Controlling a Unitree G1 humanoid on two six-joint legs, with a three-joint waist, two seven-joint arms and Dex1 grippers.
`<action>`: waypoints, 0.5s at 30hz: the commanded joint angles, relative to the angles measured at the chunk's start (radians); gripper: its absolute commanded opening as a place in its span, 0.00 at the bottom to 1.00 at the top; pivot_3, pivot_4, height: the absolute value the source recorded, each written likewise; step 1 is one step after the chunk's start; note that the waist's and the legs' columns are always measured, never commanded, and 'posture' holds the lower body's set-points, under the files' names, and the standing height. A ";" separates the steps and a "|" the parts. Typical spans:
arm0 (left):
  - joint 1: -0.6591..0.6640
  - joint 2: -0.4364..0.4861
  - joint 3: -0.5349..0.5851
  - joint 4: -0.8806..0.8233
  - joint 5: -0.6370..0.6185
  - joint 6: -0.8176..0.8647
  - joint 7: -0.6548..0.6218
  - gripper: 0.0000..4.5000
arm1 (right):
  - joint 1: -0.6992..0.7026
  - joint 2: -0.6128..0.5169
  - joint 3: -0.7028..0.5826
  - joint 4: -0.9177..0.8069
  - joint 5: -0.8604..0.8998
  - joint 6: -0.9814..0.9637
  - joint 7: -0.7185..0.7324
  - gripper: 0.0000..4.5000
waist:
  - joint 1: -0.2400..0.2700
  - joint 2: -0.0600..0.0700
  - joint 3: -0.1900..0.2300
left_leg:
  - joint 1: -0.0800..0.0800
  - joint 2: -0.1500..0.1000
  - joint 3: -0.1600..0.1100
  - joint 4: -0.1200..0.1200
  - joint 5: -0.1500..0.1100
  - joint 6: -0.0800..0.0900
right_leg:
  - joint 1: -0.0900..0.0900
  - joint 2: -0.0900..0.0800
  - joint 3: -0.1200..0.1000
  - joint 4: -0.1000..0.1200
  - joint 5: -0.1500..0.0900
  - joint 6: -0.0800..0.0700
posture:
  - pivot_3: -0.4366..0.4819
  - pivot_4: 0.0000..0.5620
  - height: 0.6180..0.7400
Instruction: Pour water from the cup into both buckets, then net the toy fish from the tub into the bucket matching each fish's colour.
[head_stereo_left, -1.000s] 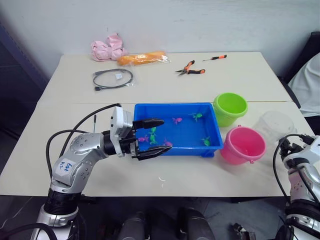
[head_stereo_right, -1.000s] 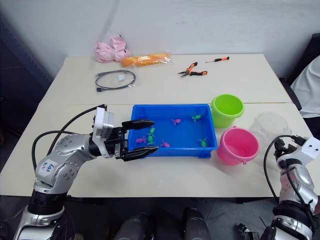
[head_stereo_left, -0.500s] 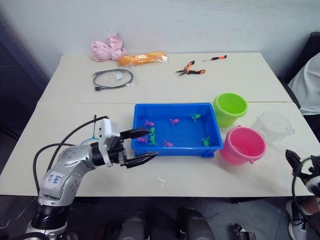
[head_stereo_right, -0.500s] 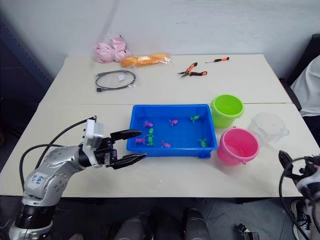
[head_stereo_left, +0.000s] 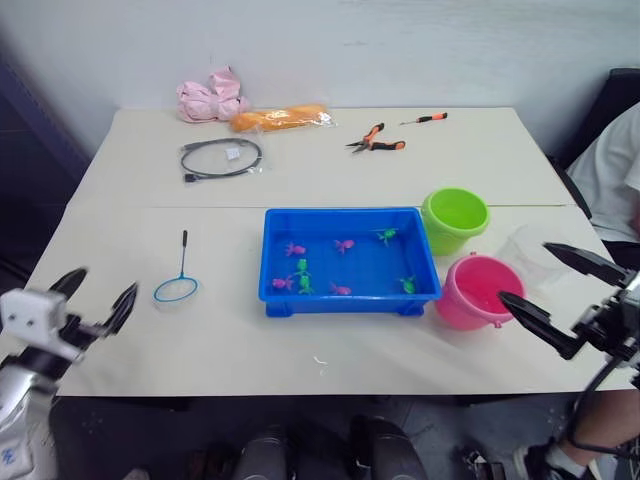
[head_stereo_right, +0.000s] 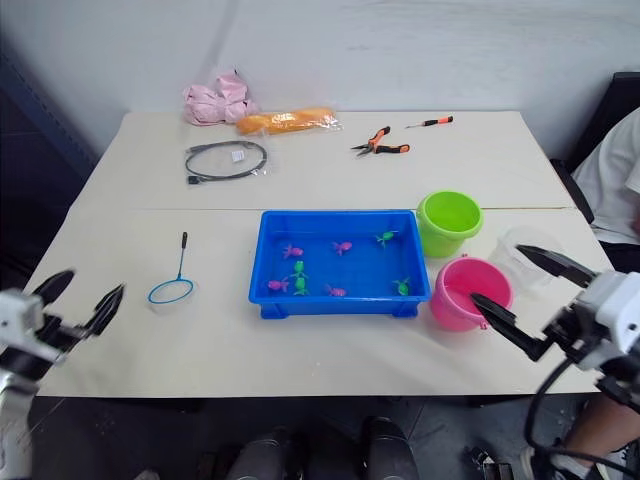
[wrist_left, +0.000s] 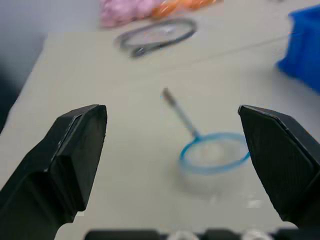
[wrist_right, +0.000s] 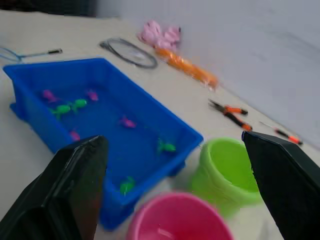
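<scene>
net (head_stereo_left: 176, 287) flat on table, left of tub (head_stereo_left: 349, 298) | fish (head_stereo_left: 341, 246), apparently eight, in tub | left gripper (head_stereo_left: 96, 300), right gripper (head_stereo_left: 560, 292): fingers spread, empty

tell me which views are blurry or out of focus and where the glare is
Left wrist view: the net and cable are soft, the black fingers sharper. Right wrist view: the pink bucket and green bucket are blurred, the tub slightly soft. Left eye view: mostly sharp, the left gripper smeared; no strong glare in any view.
</scene>
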 joint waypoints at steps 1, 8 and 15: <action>0.101 -0.040 0.135 -0.014 0.015 0.082 0.177 1.00 | -0.054 0.021 0.037 -0.007 0.004 -0.025 -0.021 0.99 | 0.001 -0.002 -0.001 | 0.000 0.000 0.000 0.000 0.000 0.000 | 0.000 0.000 0.000 -0.001 0.000 0.000 | 0.48 0.27 1.00; 0.206 -0.104 0.176 -0.152 -0.046 0.138 0.239 1.00 | -0.122 0.076 0.157 0.040 0.021 -0.137 0.082 0.99 | 0.016 -0.005 -0.003 | -0.001 0.000 -0.001 0.000 -0.006 -0.002 | 0.001 -0.002 -0.002 -0.003 -0.001 -0.001 | 0.48 0.27 1.00; 0.080 -0.067 0.038 -0.358 -0.107 0.409 0.344 1.00 | -0.133 0.072 0.240 0.021 0.032 -0.156 0.161 0.99 | 0.025 -0.005 -0.003 | -0.001 0.000 -0.003 0.000 -0.005 -0.002 | 0.000 -0.003 -0.004 -0.001 -0.001 -0.004 | 0.48 0.27 1.00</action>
